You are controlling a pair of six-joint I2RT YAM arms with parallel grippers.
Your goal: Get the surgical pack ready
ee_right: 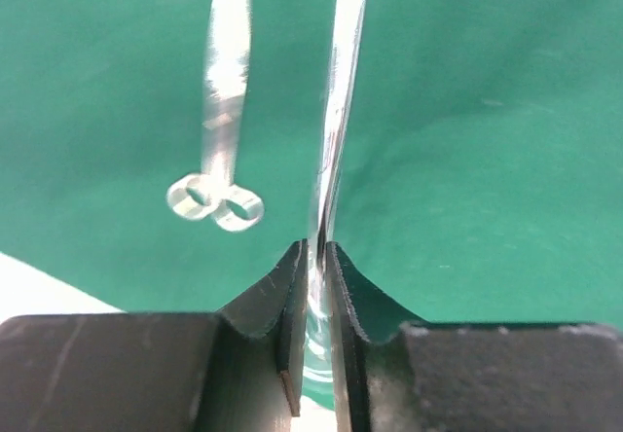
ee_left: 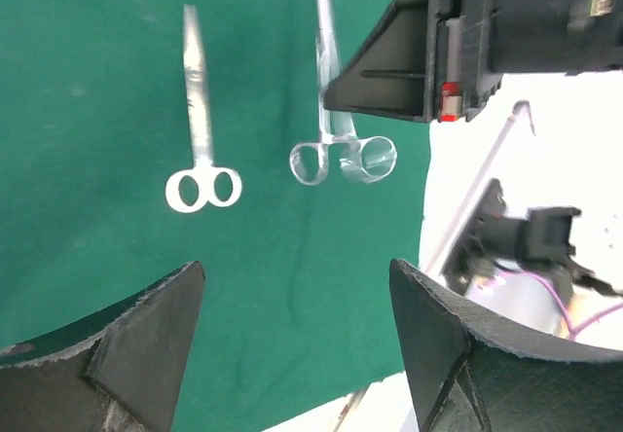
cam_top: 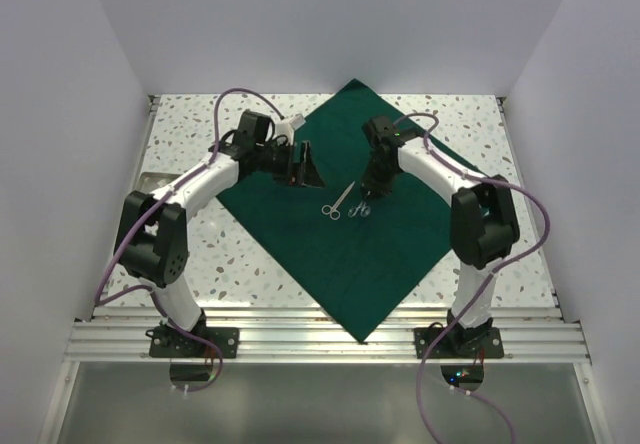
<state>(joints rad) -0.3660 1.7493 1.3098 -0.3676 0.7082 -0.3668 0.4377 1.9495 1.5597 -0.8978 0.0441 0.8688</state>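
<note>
The green drape [cam_top: 390,254] lies spread on the table [cam_top: 240,264]. Near its centre the right gripper [ee_right: 316,257] is clamped on a silver instrument [ee_right: 336,111]. A second instrument [ee_right: 222,130] lies just beside it. The left gripper [ee_left: 297,281] hangs above, jaws apart.

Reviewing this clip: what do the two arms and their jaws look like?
The left arm and right arm share one build: white link shells, bulky black joint housings, black base plates. A purple cable loops along each. The jaws are black, wedge-shaped, with rough, grainy inner faces.
</note>
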